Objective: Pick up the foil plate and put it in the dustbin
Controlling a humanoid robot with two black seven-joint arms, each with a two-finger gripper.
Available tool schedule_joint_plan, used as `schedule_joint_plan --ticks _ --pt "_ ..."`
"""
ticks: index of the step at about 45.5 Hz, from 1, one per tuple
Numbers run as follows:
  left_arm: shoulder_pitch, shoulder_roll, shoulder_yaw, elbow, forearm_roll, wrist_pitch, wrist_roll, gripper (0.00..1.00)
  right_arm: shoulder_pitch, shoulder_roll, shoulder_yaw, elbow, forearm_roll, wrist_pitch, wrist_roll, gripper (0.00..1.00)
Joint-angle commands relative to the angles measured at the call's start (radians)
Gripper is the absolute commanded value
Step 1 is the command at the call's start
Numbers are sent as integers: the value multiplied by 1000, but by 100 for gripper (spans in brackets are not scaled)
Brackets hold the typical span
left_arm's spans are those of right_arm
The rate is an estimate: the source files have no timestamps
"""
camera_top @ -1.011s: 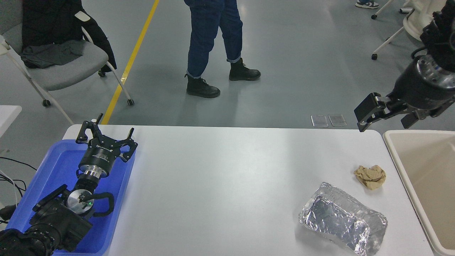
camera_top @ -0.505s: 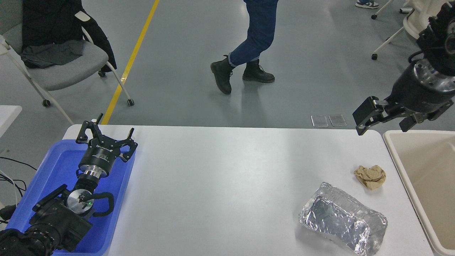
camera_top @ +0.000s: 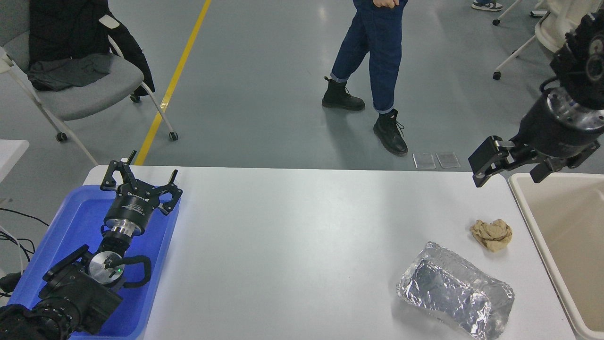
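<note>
Foil plate (camera_top: 456, 296) lies untouched at lower right of the bench (camera_top: 292, 236), same spot as a second ago, rim crinkled, nothing holding it. Paper wad (camera_top: 491, 234) sits near it, up and to the right, not touching. Dustbin (camera_top: 528, 208) at the right edge, beside the bench; what shows of its inside holds nothing.

Right gripper (camera_top: 512, 163) is up at the upper right of the frame, above the bench's far right corner, well apart from the plate. Jaws spread wide, nothing in them; the right-hand finger is partly hidden against the bin rim, so the exact opening is hard to call. Over the last second it has only drifted slightly down and left, wrist turning a little. So no real approach yet: the reach down to the plate is all ahead.

Left gripper (camera_top: 140, 182) parked over the blue tray (camera_top: 75, 222) at lower left, fingers splayed, empty, unchanged.

Person (camera_top: 373, 61) at top has walked from centre toward the right.
</note>
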Motion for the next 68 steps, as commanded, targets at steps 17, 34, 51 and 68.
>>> schedule_joint_plan --ticks 17,34,51,68 --pt "1 -1 0 0 -1 0 -2 100 -104 -153 -15 -3 9 0 -3 99" --pt "1 0 0 0 -1 0 -2 100 -506 -343 31 -17 15 -461 -4 91" --pt "1 0 -1 0 -1 0 -2 100 -819 -340 86 -72 124 -574 -4 90" --pt "1 -1 -1 0 -1 0 -2 100 -981 -331 256 -70 141 -564 -3 92"
